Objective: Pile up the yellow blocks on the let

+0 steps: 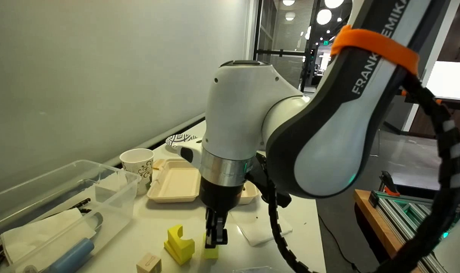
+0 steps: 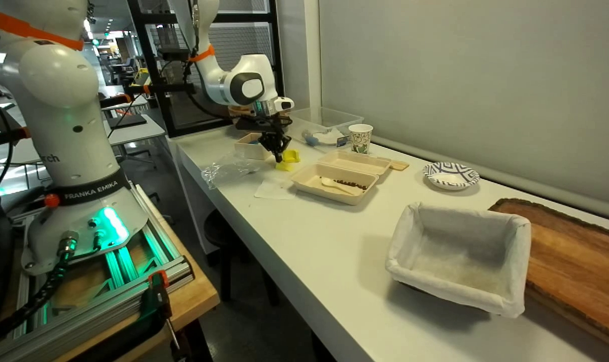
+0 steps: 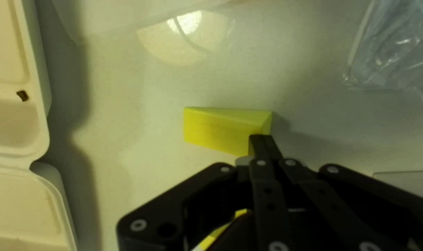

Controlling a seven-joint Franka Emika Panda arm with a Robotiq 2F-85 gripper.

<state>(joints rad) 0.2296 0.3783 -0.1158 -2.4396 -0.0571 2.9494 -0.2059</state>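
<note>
Yellow blocks (image 2: 293,156) lie at the gripper (image 3: 263,136), near the tray (image 2: 319,191). The gripper's fingers (image 3: 257,150) are together, tips over one end of a plain block (image 3: 215,130); whether they touch it I cannot tell. The wrist view shows most of that block, while in an exterior view the fingers cover part of it. Just beside it, on the same side of the tray, stands a notched block (image 1: 184,246), its curved cut clear in an exterior view; the wrist view has just a yellow strip behind the gripper. Whether it is one piece or two I cannot tell. Farther from the tray sits a tan cube (image 1: 149,263). Just beside the tray lies a napkin (image 2: 274,190), and past it crinkled wrap (image 3: 393,59). By the tray's lid stands a cup (image 2: 361,138), with a clear bin (image 1: 125,204) farther off. An exterior view shows a spoon (image 2: 337,186) and brown bits (image 2: 354,185) in the tray; the wrist view catches its edge and one bit. Across the tray from the blocks, both exterior views show a bowl (image 2: 451,178); a single exterior view adds a lined basket (image 2: 402,236) and a board (image 2: 581,266), well apart from the tray.
</note>
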